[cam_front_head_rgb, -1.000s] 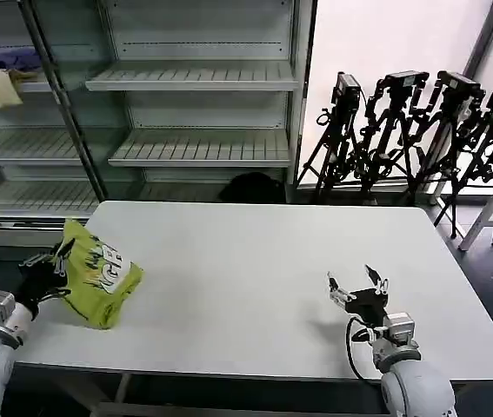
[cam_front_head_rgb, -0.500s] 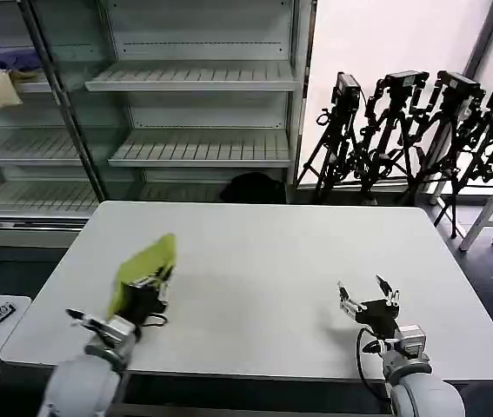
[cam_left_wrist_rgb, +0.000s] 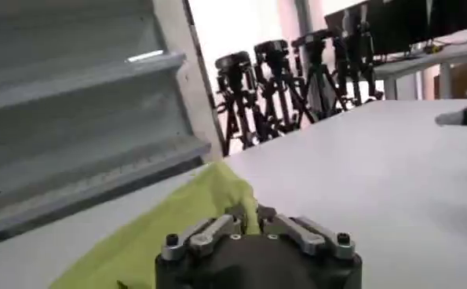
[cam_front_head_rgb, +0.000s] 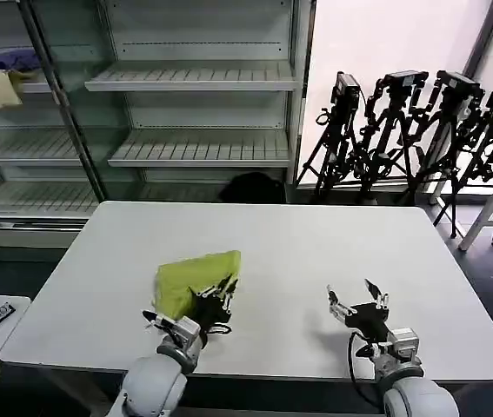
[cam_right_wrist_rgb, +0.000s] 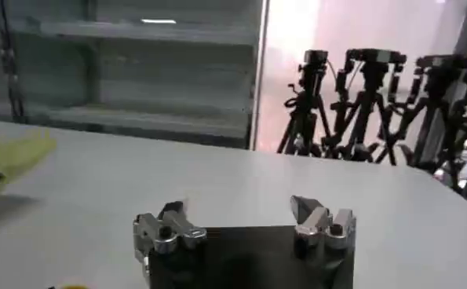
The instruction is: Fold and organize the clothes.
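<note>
Currently the left tool was closed on the lime T-shirt, pinching its edge, cloth bunched just ahead of the fingers over the white surface. Right tool sat well off to the shirt's right, low over the surface, fingers spread wide, holding nothing. Shelving stood beyond.

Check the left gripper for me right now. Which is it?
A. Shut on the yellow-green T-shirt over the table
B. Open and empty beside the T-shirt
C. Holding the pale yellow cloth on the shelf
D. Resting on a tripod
A: the left gripper has its fingers closed on the yellow-green T-shirt, holding it over the table, while the right gripper sits open and empty.
</note>
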`<act>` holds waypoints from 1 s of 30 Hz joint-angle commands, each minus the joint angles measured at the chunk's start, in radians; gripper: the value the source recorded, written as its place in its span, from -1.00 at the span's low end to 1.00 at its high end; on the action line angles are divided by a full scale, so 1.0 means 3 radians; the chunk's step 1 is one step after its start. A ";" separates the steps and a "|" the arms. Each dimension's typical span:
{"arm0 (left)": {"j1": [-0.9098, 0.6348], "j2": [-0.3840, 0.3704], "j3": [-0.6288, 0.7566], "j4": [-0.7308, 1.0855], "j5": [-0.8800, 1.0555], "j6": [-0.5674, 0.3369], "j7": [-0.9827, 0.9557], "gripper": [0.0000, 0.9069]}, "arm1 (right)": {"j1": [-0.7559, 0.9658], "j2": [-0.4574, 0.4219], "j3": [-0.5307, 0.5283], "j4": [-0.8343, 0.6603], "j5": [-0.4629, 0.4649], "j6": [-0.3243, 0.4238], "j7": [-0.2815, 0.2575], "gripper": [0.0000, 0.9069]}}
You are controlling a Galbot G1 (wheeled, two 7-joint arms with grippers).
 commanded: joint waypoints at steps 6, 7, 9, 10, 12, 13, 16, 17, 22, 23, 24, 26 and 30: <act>0.0003 -0.0071 0.0337 0.0078 -0.0187 0.0105 -0.0120 1.00 | 0.0079 0.0101 -0.0398 0.0030 0.0640 -0.0403 0.0043 1.00; 0.0002 -0.0065 0.0303 0.0043 -0.0188 0.0098 -0.0120 1.00 | 0.0076 0.0102 -0.0436 0.0037 0.0735 -0.0406 0.0054 1.00; -0.0016 -0.0033 0.0179 -0.0024 -0.0226 0.0085 -0.0118 1.00 | 0.0089 0.0094 -0.0546 0.0047 0.0946 -0.0407 0.0144 1.00; -0.0020 -0.0016 0.0124 -0.0063 -0.0286 0.0087 -0.0119 1.00 | 0.0093 0.0090 -0.0597 0.0052 0.1093 -0.0411 0.0181 1.00; -0.0039 0.0049 -0.0101 -0.0140 -0.0375 0.0088 -0.0118 1.00 | 0.0126 0.0055 -0.0755 0.0055 0.1338 -0.0411 0.0303 1.00; -0.0044 0.0074 -0.0198 -0.0172 -0.0411 0.0086 -0.0120 1.00 | 0.0149 0.0039 -0.0829 0.0055 0.1464 -0.0411 0.0371 1.00; -0.0042 0.0217 -0.0546 -0.0241 -0.0597 0.0034 -0.0120 1.00 | 0.0226 -0.0006 -0.1029 0.0036 0.1692 -0.0412 0.0567 1.00; -0.0034 0.0248 -0.0740 -0.0249 -0.0640 -0.0001 -0.0108 1.00 | 0.0257 0.0006 -0.1109 0.0021 0.1733 -0.0412 0.0639 1.00; 0.0019 0.0378 -0.1348 -0.0234 -0.0874 -0.0091 -0.0061 1.00 | 0.0335 0.0067 -0.1346 -0.0040 0.1848 -0.0416 0.0916 1.00; 0.0037 0.0390 -0.1464 -0.0227 -0.0918 -0.0102 -0.0058 1.00 | 0.0340 0.0076 -0.1382 -0.0071 0.1878 -0.0417 0.0974 1.00; 0.0043 0.0391 -0.1519 -0.0226 -0.0932 -0.0108 -0.0051 1.00 | 0.0340 0.0085 -0.1417 -0.0094 0.1891 -0.0418 0.1031 1.00; 0.0101 0.0381 -0.1705 -0.0235 -0.1028 -0.0122 -0.0048 1.00 | 0.0340 0.0088 -0.1470 -0.0142 0.1949 -0.0417 0.1130 1.00; 0.0228 0.0344 -0.1784 -0.0256 -0.1056 -0.0189 -0.0041 1.00 | 0.0323 0.0100 -0.1578 -0.0142 0.1993 -0.0420 0.1313 1.00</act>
